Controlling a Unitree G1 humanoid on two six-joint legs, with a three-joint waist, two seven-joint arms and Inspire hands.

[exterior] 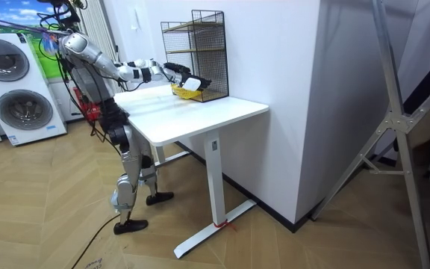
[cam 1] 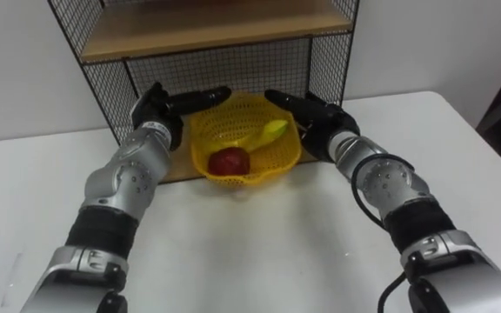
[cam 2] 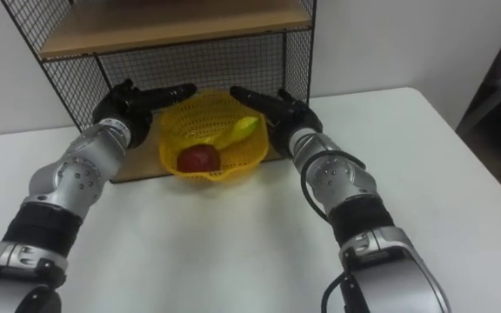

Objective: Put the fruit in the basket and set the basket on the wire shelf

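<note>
A yellow mesh basket (cam 1: 278, 155) (cam 2: 249, 154) sits half on the wooden bottom board of the black wire shelf (cam 1: 327, 65) (cam 2: 296, 61), its front part over the table edge of that board. Inside lie a red apple (cam 1: 230, 161) (cam 2: 198, 157) and a yellow-green banana (cam 1: 266, 133) (cam 2: 237, 129). My left hand (cam 1: 159, 106) (cam 2: 127, 101) is at the basket's left rim with straight fingers reaching over it. My right hand (cam 1: 316, 113) (cam 2: 277, 106) is at the right rim, fingers straight and pointing inward. In the room view I stand at the white table (exterior: 200, 116) with both arms stretched toward the shelf (exterior: 196, 52).
The shelf has a wooden upper board (cam 1: 216, 30) close above the basket. White table surface (cam 1: 259, 243) spreads in front of the shelf. A white wall is behind. In the room view two washing machines (exterior: 10, 86) stand behind me.
</note>
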